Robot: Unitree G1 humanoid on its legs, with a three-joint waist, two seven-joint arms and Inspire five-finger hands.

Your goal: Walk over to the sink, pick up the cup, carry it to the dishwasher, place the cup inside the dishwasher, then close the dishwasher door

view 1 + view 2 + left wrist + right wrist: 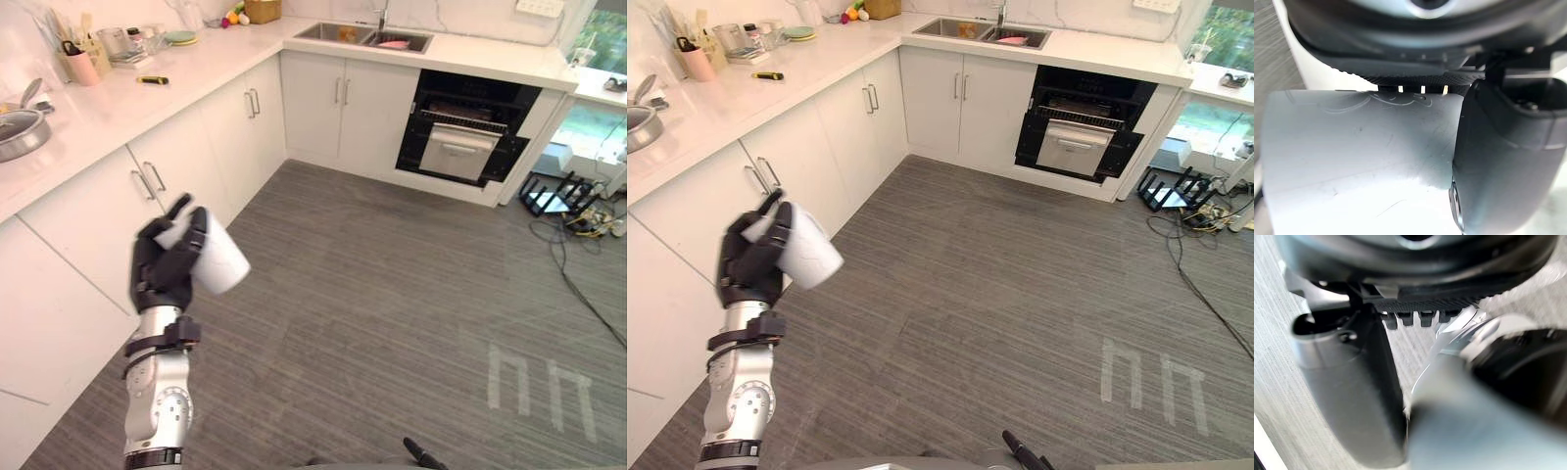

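Note:
My left hand (162,269) is raised in front of the white lower cabinets and is shut on a white cup (220,259), which lies tilted with its base toward the floor's middle. In the left wrist view the cup (1352,161) sits against the palm with the thumb (1503,156) pressed on its side. The sink (362,36) is set in the far counter. Just right of it the black dishwasher (465,127) stands open, a rack and a silver panel showing inside. My right hand (423,454) hangs low at the bottom edge, holding nothing.
A white counter (118,103) runs along the left, carrying a pan (20,132), a pink utensil holder (80,67) and small items. Grey wood-look floor (392,294) stretches to the dishwasher. A black stand (554,196) and loose cables lie on the floor at far right.

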